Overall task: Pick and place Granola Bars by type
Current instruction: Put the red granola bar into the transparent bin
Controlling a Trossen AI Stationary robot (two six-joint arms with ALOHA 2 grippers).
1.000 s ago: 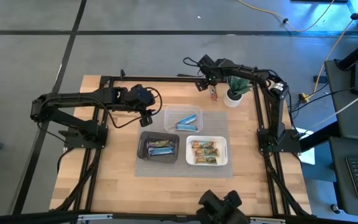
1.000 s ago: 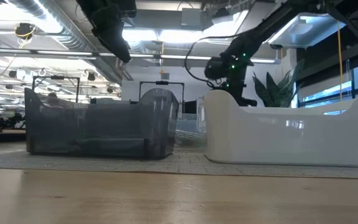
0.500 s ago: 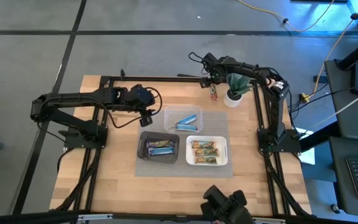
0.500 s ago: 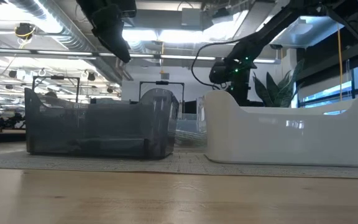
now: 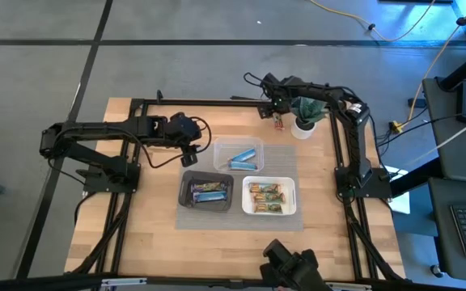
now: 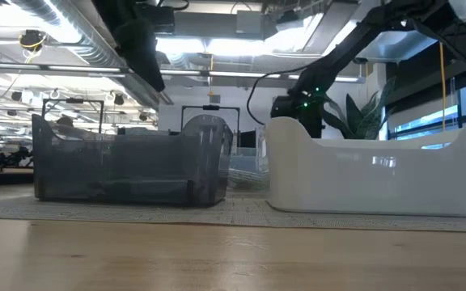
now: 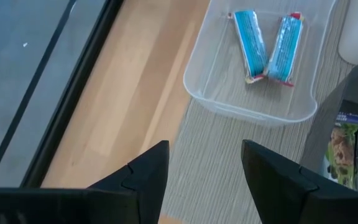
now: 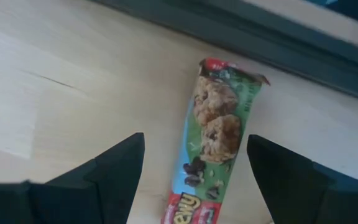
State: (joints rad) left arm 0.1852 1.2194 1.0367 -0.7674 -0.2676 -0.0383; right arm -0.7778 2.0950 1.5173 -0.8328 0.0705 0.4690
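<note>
One green-wrapped granola bar (image 8: 219, 168) lies flat on the wood near the table's far edge (image 5: 278, 122), beside the potted plant. My right gripper (image 8: 196, 158) hangs over it, pointing down and open, one finger on each side of the bar without touching it. My left gripper (image 7: 205, 168) is open and holds nothing, just left of the clear tray (image 5: 238, 153), which holds two blue bars (image 7: 266, 43). The black tray (image 5: 207, 191) holds a purple-and-green bar beside a blue one. The white tray (image 5: 269, 196) holds green and brown ones.
A small potted plant (image 5: 304, 121) stands right next to the loose bar, close to my right arm. The three trays sit on a grey mat (image 5: 241, 218) at mid-table. A black frame rail (image 8: 260, 37) runs along the far edge just beyond the bar.
My right gripper has come down toward the green bar near the far edge and has rolled a little about its pointing line. Its fingers have stayed open. The bar has not moved.
</note>
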